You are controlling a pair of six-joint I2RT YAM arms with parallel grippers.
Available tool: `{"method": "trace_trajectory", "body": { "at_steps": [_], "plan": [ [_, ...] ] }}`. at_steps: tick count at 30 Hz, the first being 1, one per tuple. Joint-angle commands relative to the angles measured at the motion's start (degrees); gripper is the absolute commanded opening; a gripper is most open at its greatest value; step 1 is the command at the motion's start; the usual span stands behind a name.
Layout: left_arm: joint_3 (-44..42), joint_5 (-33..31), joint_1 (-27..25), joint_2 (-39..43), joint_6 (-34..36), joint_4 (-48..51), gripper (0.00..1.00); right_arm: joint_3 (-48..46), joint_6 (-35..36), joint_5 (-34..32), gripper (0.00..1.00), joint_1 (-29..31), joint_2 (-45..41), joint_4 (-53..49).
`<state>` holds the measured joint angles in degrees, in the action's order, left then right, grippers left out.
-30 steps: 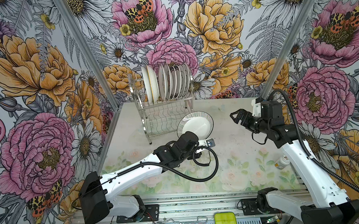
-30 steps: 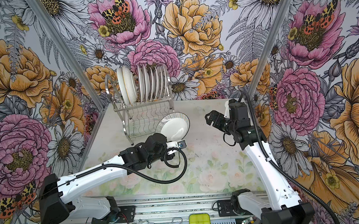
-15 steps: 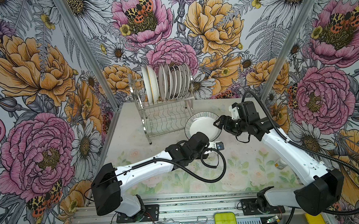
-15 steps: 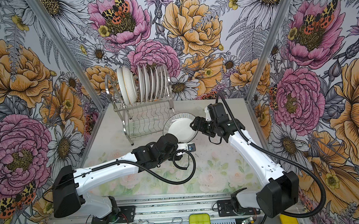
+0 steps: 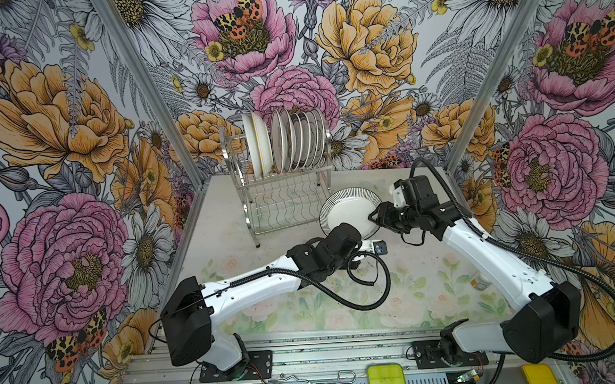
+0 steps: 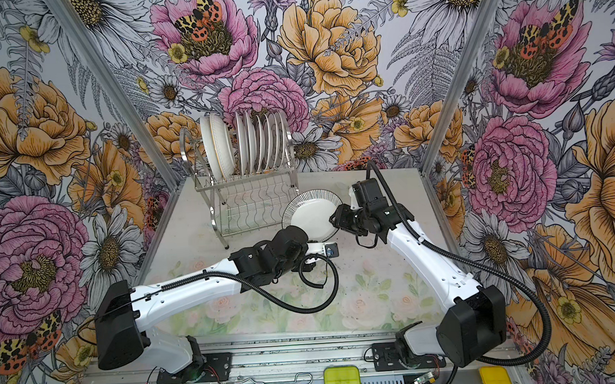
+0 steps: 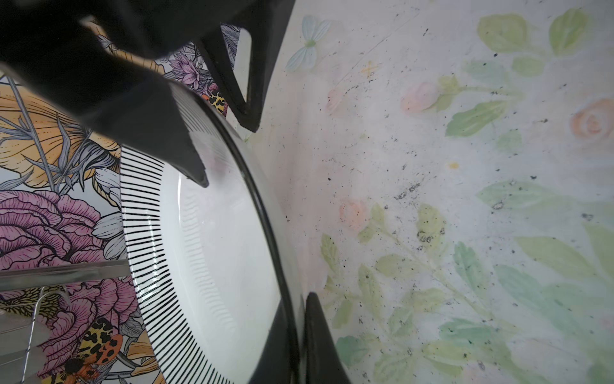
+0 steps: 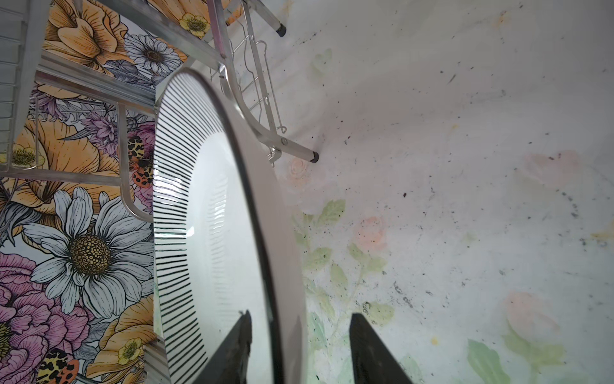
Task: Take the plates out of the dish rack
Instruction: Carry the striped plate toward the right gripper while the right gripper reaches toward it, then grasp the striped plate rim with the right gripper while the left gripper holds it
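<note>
Between the half-spread jaws of my right gripper [image 8: 300, 316] runs the rim of the black-striped plate [image 5: 347, 212], edge-on and not yet pinched; the outer jaw stands clear of its underside. Further round that rim, my left gripper [image 7: 297, 309] is clamped on the plate. Beyond it, the dish rack [image 5: 285, 201] holds the remaining plates [image 5: 296, 143] upright.
</note>
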<state>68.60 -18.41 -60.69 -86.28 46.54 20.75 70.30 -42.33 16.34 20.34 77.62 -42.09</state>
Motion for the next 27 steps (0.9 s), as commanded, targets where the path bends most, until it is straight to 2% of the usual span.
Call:
{"method": "trace_trajectory", "body": {
  "at_steps": [1,5,14,18,19,21,23,27],
  "plan": [
    [4.06,-1.82,0.33,0.18,1.61,-7.54,0.0,-0.82,-0.54,0.2,0.43,0.32,0.23,1.97],
    [4.34,-1.08,0.3,-0.7,1.61,-8.38,0.0,-1.57,-1.21,1.15,0.34,0.38,1.22,3.24],
    [5.62,-0.06,0.71,-3.07,1.67,-9.85,0.0,-2.61,-1.53,1.83,0.01,0.47,2.08,4.47],
    [6.29,1.4,0.7,-4.04,0.65,-10.16,0.0,-3.52,-1.32,1.44,0.0,0.42,1.83,5.17],
    [6.28,1.53,0.66,-4.22,0.44,-10.44,0.06,-3.72,-1.31,1.2,0.0,0.4,1.63,5.17],
    [6.18,1.25,0.56,-4.59,-0.14,-11.13,0.26,-4.33,-1.35,0.22,0.0,0.41,0.87,5.17],
    [5.79,1.01,0.55,-4.77,-0.98,-12.29,0.41,-4.9,-1.32,-1.22,0.0,0.29,-0.14,5.17],
    [4.16,1.45,0.59,-3.9,-2.02,-16.22,0.52,-5.5,-1.29,-2.92,0.0,-0.05,-1.78,5.16]
  ]
}}
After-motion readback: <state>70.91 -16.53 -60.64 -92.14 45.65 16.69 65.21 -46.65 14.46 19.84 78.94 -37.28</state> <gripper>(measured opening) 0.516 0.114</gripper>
